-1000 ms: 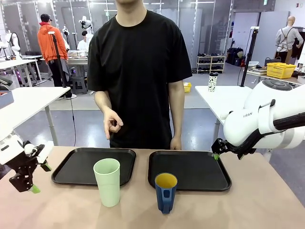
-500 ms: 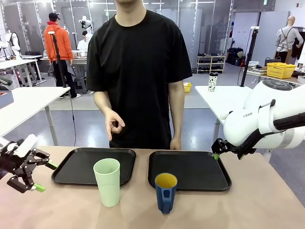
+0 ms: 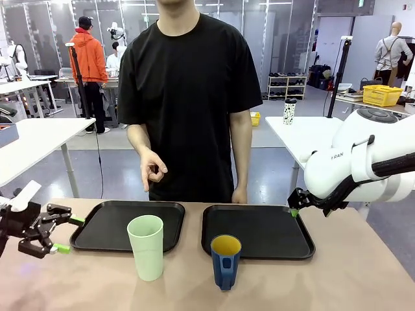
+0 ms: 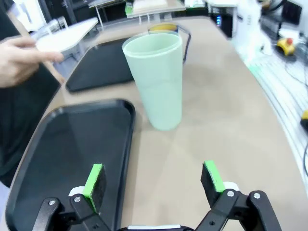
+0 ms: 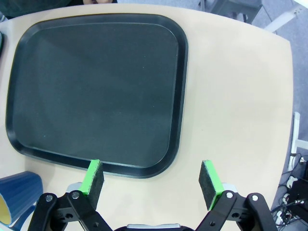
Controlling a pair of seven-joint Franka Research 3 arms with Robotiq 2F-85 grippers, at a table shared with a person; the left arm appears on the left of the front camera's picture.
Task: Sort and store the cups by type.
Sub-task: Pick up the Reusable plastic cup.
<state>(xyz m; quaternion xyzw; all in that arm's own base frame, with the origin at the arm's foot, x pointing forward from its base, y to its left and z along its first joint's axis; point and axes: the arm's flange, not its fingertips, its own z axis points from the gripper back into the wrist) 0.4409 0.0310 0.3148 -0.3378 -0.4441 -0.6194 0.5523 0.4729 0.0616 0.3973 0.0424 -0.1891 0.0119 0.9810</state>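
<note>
Tan worktop (image 3: 363, 278) carries the green tumbler (image 3: 146, 247) just in front of the left tray (image 3: 97, 223), and the blue mug (image 3: 225, 261) in front of the right tray (image 3: 259, 230). Left fingers (image 3: 61, 248), spread wide and empty, face the tumbler; they should straddle its middle squarely, clear of the tray rim. Right fingers (image 3: 294, 212) hang wide and empty.

Bright, even overhead light, soft shadows. Left wrist view blurry: tumbler (image 4: 156, 79) soft, bkgd smeared. Front & right wrist views sharp.
</note>
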